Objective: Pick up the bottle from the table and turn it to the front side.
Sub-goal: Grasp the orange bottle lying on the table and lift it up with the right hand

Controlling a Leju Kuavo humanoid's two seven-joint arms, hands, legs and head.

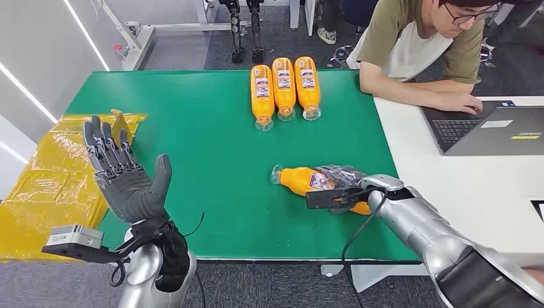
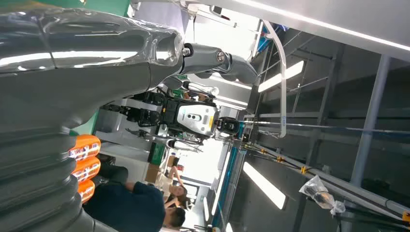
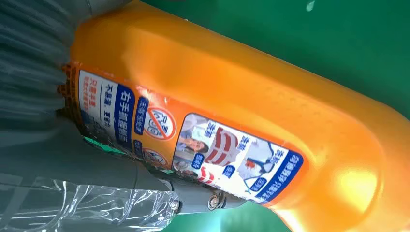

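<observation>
Head view: right hand wrapped round orange bottle lying on its side on green table, clear cap toward robot's left. Left hand raised, fingers spread, palm bare. Three more bottles in row at far edge.
Left wrist view: left hand's grey cover close up, one finger in frame.
Right wrist view: label faces camera, bottle base cut off.

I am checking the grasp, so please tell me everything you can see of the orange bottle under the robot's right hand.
The orange plastic bottle lies on its side on the green table, its clear cap end pointing toward the robot's left. It looks glossy and smooth. A blue and white printed label with small pictures and a red prohibition sign wraps its body. The right hand grips its wider end, fingers closed over it.
</observation>
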